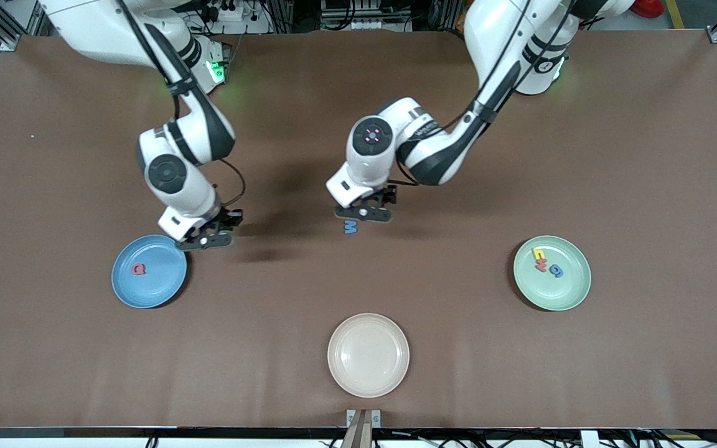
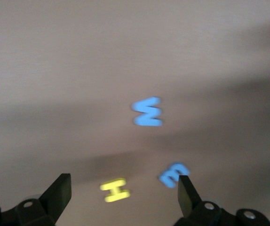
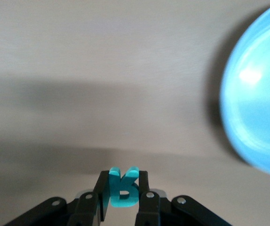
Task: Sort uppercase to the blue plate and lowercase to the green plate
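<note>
My right gripper point(image 1: 207, 239) is shut on the teal-green R point(image 3: 123, 190) and holds it just above the table, beside the rim of the blue plate point(image 1: 147, 292), which also shows in the right wrist view point(image 3: 262, 103). The red Q point(image 1: 139, 269) lies on that plate. My left gripper point(image 1: 365, 213) is open over mid-table. Below it lie the yellow H point(image 2: 115, 189) and a blue rounded m point(image 2: 172, 173) between its fingers, with the blue M point(image 2: 147, 112) a little apart point(image 1: 350, 227). The green plate point(image 1: 551, 292) holds the yellow h point(image 1: 539, 253), red w point(image 1: 540, 265) and blue g-like letter point(image 1: 556, 271).
A cream plate point(image 1: 368, 354) with nothing on it sits near the table's front edge, nearer to the front camera than the left gripper. The brown table point(image 1: 520, 155) is bare around the plates.
</note>
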Robot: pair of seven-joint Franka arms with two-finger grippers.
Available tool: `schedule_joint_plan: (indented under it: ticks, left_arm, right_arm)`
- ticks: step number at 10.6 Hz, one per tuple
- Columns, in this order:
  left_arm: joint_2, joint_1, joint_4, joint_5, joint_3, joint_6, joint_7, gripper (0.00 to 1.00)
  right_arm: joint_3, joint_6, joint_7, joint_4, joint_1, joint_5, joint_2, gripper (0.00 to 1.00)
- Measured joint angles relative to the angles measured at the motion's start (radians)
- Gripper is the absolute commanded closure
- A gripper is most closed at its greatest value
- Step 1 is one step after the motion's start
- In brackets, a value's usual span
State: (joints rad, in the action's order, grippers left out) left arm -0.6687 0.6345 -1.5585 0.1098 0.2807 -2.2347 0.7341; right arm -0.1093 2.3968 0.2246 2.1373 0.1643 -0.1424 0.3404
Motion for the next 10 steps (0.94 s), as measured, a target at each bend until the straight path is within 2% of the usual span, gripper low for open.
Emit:
schedule_joint_plan:
  ticks: [3, 5, 6, 7, 8, 10]
  left_arm:
    - [-0.053, 0.041, 0.007, 0.032, -0.001, -0.101, -0.198, 0.0]
    - [-0.087, 0.045, 0.011, 0.034, -0.001, -0.119, -0.342, 0.0]
    - [-0.098, 0.045, 0.013, 0.035, -0.001, -0.12, -0.405, 0.0]
    - [-0.108, 0.047, 0.013, 0.035, -0.001, -0.12, -0.452, 0.0]
    - [-0.118, 0.054, 0.014, 0.035, -0.001, -0.12, -0.477, 0.0]
    - [-0.134, 0.078, 0.016, 0.035, 0.0, -0.121, -0.482, 0.0]
  right_arm:
    - [0.122, 0.004, -0.263, -0.023, -0.011, -0.001, 0.0, 1.0]
    - [0.151, 0.004, -0.404, -0.062, -0.053, -0.001, 0.006, 1.0]
    - [0.158, 0.003, -0.465, -0.082, -0.075, -0.001, 0.018, 0.65]
    - [0.163, 0.003, -0.508, -0.103, -0.093, 0.0, 0.032, 0.16]
    - [0.166, 0.003, -0.528, -0.121, -0.108, 0.0, 0.05, 0.0]
    - [0.166, 0.003, -0.53, -0.137, -0.114, 0.001, 0.07, 0.0]
